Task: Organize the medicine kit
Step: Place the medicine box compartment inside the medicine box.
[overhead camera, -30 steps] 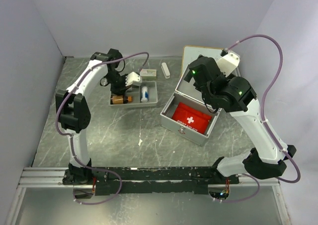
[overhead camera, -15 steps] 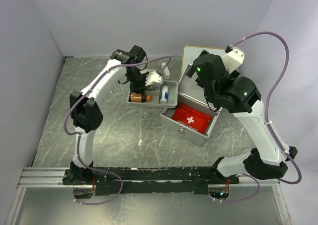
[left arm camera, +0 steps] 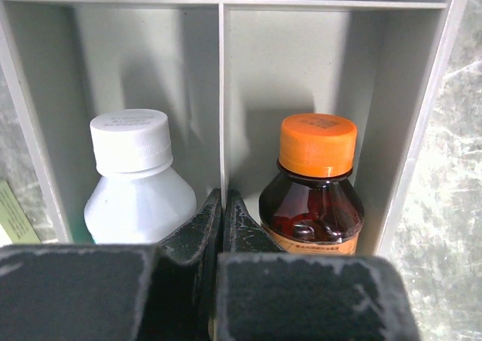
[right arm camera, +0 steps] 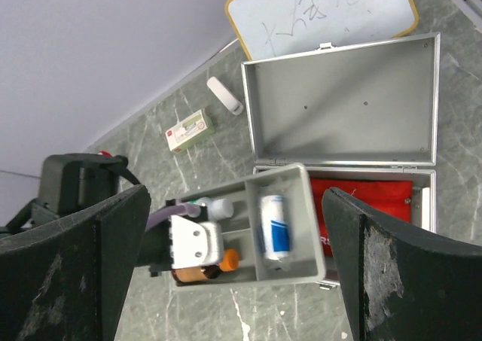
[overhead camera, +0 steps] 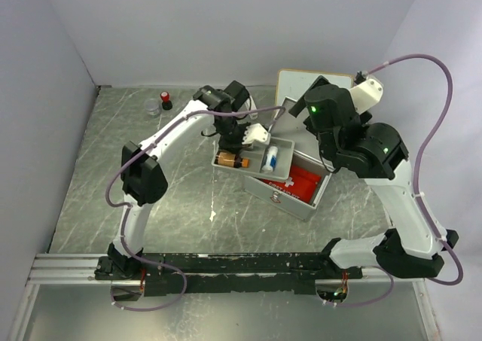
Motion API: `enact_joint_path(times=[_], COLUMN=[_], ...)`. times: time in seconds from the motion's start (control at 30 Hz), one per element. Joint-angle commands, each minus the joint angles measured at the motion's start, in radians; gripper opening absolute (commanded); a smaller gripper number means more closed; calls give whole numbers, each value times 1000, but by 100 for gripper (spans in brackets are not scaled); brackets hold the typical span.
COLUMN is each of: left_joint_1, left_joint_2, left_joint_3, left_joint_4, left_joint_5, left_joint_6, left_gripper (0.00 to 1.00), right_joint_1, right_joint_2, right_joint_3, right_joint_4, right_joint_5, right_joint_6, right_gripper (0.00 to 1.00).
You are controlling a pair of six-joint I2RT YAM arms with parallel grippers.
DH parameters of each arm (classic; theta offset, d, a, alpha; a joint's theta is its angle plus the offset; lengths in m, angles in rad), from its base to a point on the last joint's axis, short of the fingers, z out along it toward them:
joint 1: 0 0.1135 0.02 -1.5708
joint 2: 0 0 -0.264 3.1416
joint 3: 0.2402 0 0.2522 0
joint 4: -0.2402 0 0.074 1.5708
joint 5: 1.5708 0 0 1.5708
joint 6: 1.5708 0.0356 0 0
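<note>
My left gripper is shut on the middle divider of a grey tray and holds it over the left corner of the open metal case. In the left wrist view the gripper pinches the divider between a white bottle and an amber bottle with an orange cap. A bandage roll with a blue label lies in the tray's long compartment. A red first-aid pouch lies in the case. My right gripper is open and empty, high above the tray and case.
A whiteboard lies behind the case's open lid. A small medicine box and a white tube lie on the table behind the tray. A red-capped vial and a small clear jar stand at the far left.
My left arm has carried the tray to the right, from the table's middle to over the case's left corner. My right arm has risen a little.
</note>
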Motion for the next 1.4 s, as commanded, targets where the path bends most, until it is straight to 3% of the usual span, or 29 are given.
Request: enact_joint_path(times=[0.0, 0.5, 1.37], left_joint_1=[-63, -153, -205], left_joint_2=[10, 86, 175], left_joint_3=[65, 130, 211], left_joint_4=[49, 122, 208], left_joint_5=[28, 3, -15], left_joint_6=[-3, 27, 152], left_gripper=[7, 7, 7], right_joint_1=[-4, -5, -4], right_joint_2=[-36, -218, -270], right_joint_3=[1, -152, -228], right_joint_4=[-16, 299, 342], right_joint_5=[46, -3, -29], right_joint_6=[35, -149, -145], right_gripper=[100, 100, 100])
